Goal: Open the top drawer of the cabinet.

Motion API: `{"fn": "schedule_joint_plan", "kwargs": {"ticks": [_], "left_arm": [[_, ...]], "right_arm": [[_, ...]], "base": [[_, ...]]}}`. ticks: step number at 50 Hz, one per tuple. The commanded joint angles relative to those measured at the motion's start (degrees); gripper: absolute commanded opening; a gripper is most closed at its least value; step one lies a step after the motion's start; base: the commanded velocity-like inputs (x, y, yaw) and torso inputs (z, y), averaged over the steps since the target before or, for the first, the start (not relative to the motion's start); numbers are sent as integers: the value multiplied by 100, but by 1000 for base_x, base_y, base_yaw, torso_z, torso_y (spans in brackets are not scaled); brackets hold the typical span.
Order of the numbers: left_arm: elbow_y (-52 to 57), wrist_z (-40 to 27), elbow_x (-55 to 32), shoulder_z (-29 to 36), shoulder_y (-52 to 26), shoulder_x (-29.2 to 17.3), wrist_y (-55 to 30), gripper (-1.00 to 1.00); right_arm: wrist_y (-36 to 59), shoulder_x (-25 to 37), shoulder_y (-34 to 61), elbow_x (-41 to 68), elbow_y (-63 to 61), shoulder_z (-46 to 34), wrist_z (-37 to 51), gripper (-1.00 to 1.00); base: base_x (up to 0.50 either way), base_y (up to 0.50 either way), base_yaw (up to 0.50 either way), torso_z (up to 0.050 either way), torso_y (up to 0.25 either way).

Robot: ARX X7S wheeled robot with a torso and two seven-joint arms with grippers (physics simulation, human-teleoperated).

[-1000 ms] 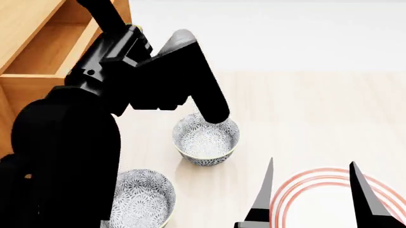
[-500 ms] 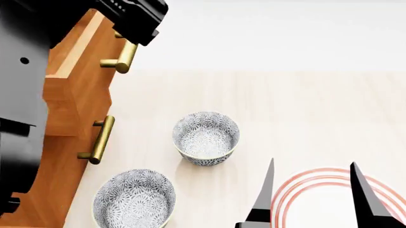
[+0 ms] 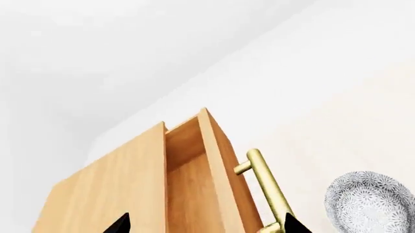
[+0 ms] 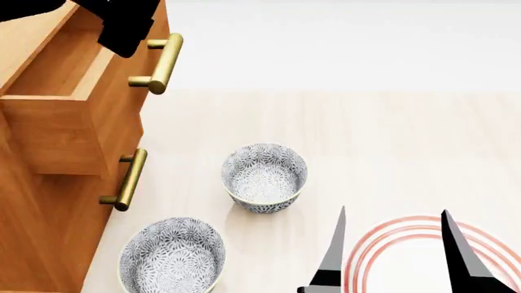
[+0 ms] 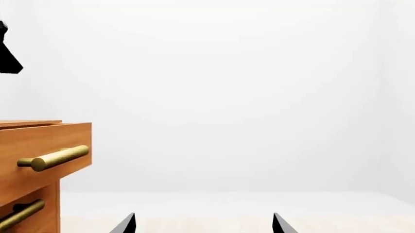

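Black fingertips of our right gripper [image 4: 392, 251] fill the lower right of the head frame, spread wide and empty, poised over a red-ringed plate [image 4: 382, 244]. Just beyond them, toward lower centre, sit two patterned bowls [image 4: 265, 177], one nearer the lower left, one near the middle, both on the pale tabletop [image 4: 391, 140].

Further off, along the left edge, stands the cabinet [image 4: 49, 232]. Its lower drawer handle [image 4: 128, 179] lies at mid left, and above it the top drawer [image 4: 82, 110] juts out from the cabinet face, its hollow showing in the upper left. We judge it already pulled partly open.

Farthest, at the upper left corner, our left gripper [image 4: 122, 24] hangs over the drawer's hollow, just beside the brass handle [image 4: 161, 64] and not on it. In the left wrist view only two dark fingertips [image 3: 120, 224] show, set well apart with nothing between, so we read it as wide and empty.

That brass handle runs along the drawer front, from upper right to lower left in the head frame. It lies to the right of the left gripper, which is much the nearer arm. Any further pull would, we judge, go toward the frame's right.
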Motion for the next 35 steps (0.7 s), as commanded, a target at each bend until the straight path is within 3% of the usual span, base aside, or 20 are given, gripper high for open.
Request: {"fn": "schedule_joint_plan", "kwargs": {"ticks": [1, 16, 35], "left_arm": [[-1401, -1238, -2910, -330, -514, 127, -172, 100], [-2541, -2102, -4115, -1045, -562, 293, 166, 100], [-3252, -2039, -3999, -864, -752, 353, 395, 100]], "right_arm": [[-68, -107, -70, -147, -65, 85, -144, 100], [-41, -88, -37, -135, -69, 52, -114, 100], [-56, -54, -46, -98, -83, 62, -82, 100]], "base": [[0, 0, 0, 0, 0], [0, 0, 0, 0, 0], [0, 0, 0, 0, 0]]}}
